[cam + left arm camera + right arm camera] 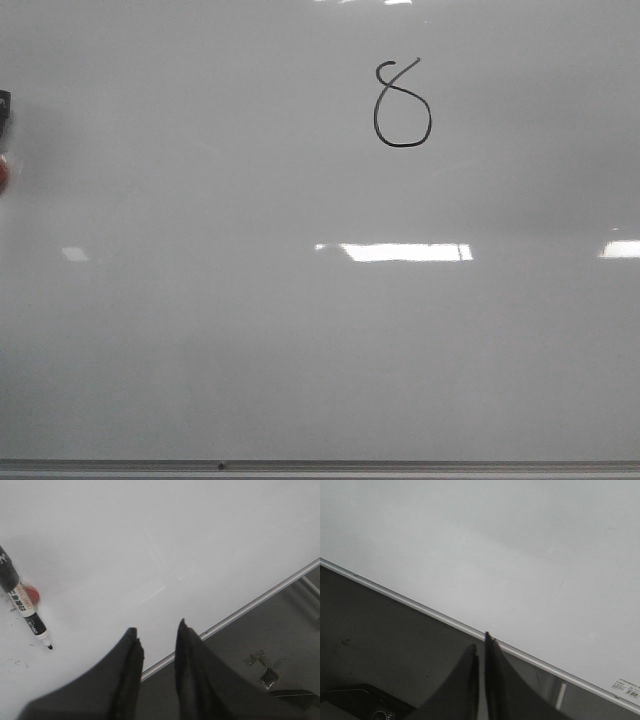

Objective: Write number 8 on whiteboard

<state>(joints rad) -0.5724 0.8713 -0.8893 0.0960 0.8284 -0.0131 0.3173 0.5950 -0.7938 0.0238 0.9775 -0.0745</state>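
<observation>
The whiteboard [300,350] fills the front view, and the number 8 [402,105] is drawn in thin black line on its upper middle. A black-and-white marker [22,600] lies uncapped on the board [175,540] at its left side, tip towards the lower edge, with a small red thing [32,594] beside it. My left gripper [156,627] hangs open and empty over the board's metal edge [260,601], well clear of the marker. My right gripper [480,642] is shut on nothing, at the board's edge [420,606]. Neither gripper shows in the front view.
Bright light reflections [405,252] lie across the board. At the front view's left border a black marker end [3,115] and a red spot [2,175] peek in. Below the board's edge is dark floor with debris [265,667] and a dark device [365,705].
</observation>
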